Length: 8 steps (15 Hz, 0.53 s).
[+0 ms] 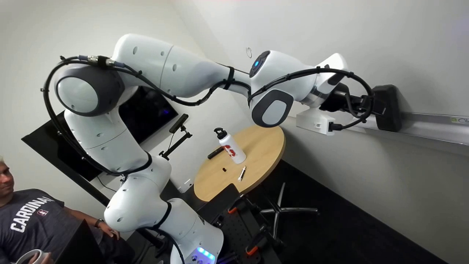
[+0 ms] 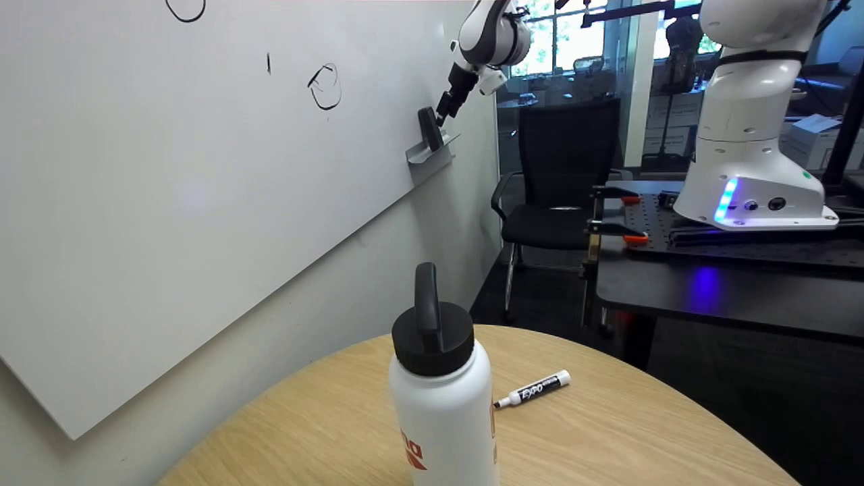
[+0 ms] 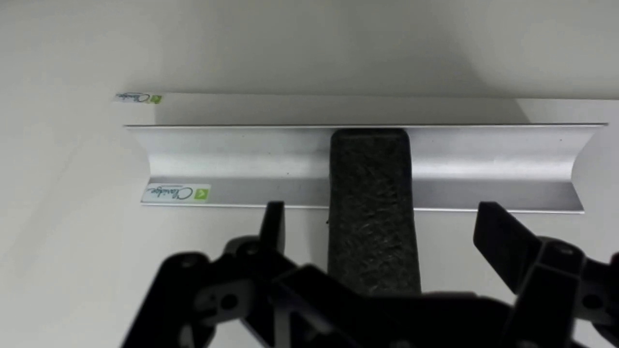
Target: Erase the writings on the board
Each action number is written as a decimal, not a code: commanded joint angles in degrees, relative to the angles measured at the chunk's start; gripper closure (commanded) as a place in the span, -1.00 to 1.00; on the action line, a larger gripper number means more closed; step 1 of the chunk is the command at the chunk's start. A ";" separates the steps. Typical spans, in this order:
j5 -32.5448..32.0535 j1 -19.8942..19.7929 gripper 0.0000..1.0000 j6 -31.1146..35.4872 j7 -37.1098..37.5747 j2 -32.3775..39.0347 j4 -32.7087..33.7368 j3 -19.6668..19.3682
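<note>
In an exterior view the white arm (image 1: pixel 183 71) stands on its base (image 1: pixel 195 229), bent sharply at the elbow (image 1: pixel 86 91) and stretched out to the wrist (image 1: pixel 274 86) — a black cable (image 1: pixel 304 73) strapped along it and looped near the jaws. A blue light (image 1: pixel 206 253) glows on the base. In the wrist view the black jaws stand spread wide — their nearer parts blurred.

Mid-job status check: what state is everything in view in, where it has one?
fingers: open
eraser: on end on the ledge, ungripped
writings: not yet erased
marker: uncapped, lying on the table
bottle: upright, lid on
base light: lit blue
screen: dark
</note>
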 commanded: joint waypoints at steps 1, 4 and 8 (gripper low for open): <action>0.51 -6.58 -1.00 -2.50 -4.34 2.91 3.74 5.10; -0.08 -8.95 -1.00 -2.63 -5.48 4.37 4.83 6.43; 0.31 -13.62 -1.00 -5.12 -8.19 6.06 6.71 11.10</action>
